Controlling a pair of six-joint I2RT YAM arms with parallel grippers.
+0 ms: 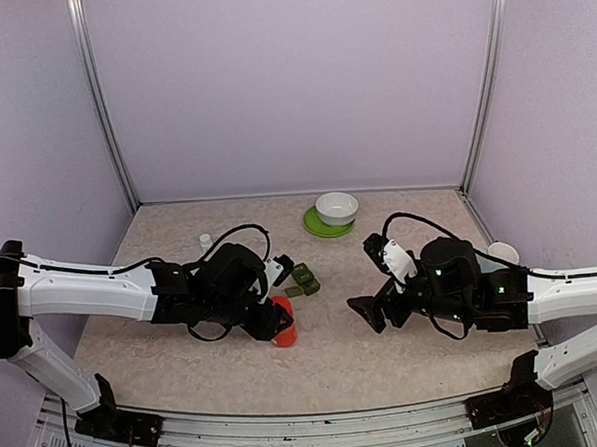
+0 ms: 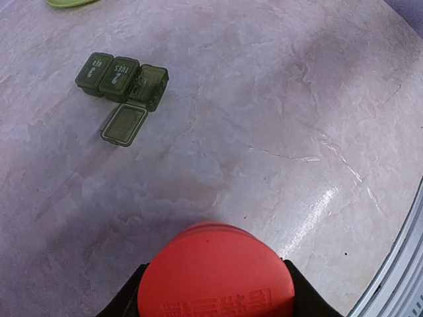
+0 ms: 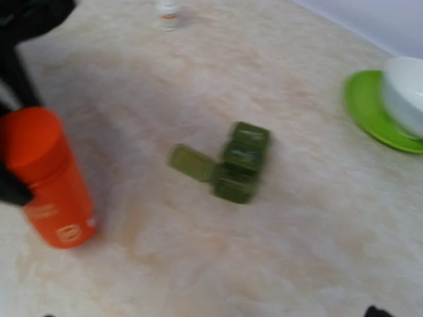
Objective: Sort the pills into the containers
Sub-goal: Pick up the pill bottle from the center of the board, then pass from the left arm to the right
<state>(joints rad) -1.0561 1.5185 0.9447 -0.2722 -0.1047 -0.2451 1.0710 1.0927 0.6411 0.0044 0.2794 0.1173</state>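
The containers [image 1: 303, 278] are a dark green strip of three compartments lying mid-table. They also show in the left wrist view [image 2: 122, 78] and the right wrist view [image 3: 241, 160]. One end lid is flipped open and the other two are shut. My left gripper [image 1: 280, 321] is shut on a red cylindrical bottle [image 2: 215, 281], upright on the table just near-left of the strip. The bottle also shows in the right wrist view [image 3: 49, 178]. My right gripper [image 1: 367, 311] is open and empty, hovering right of the strip. No loose pills show.
A white bowl [image 1: 337, 207] sits on a green plate [image 1: 314, 227] at the back centre. A tiny white bottle [image 1: 205, 241] stands at the back left. A white round object [image 1: 502, 252] lies near the right wall. The table's front edge [image 2: 403, 264] is close to the red bottle.
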